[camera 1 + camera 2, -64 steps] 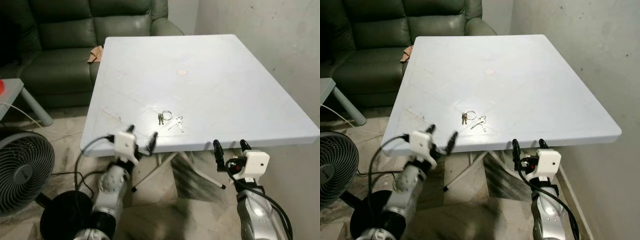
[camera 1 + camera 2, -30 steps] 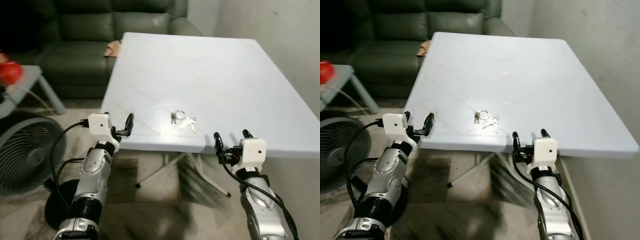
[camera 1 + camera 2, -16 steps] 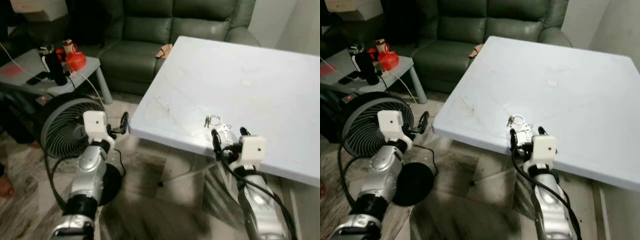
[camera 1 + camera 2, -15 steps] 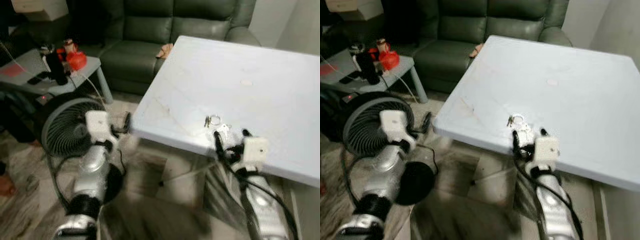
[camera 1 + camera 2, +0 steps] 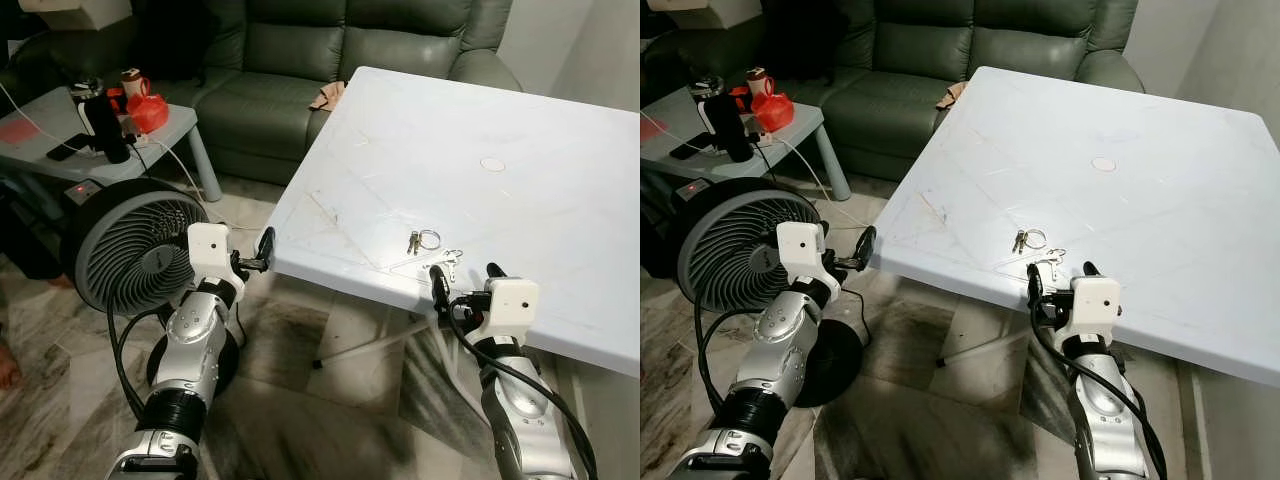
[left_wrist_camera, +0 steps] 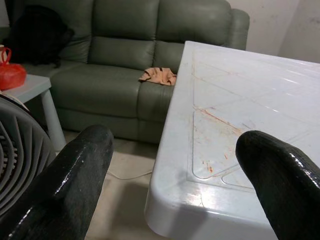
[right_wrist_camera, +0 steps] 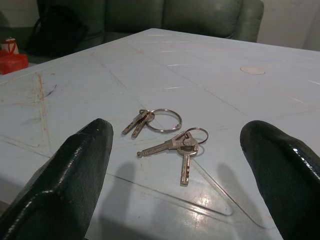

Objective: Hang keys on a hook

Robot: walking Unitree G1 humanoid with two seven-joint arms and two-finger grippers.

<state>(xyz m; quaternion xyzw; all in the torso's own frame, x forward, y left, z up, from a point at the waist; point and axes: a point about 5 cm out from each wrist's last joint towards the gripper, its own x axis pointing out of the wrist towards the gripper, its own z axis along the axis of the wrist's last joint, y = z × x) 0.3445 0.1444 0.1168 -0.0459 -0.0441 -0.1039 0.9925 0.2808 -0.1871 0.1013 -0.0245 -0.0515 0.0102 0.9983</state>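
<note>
Right wrist view — keys (image 7: 167, 132) lie on table (image 7: 280, 95) beyond the spread-fingered right gripper (image 7: 175, 165).

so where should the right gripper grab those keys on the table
Probably the large ring: it lies flat beside the flat keys on the white table. The open right gripper already faces them from the near edge, so come in low from there.
</note>
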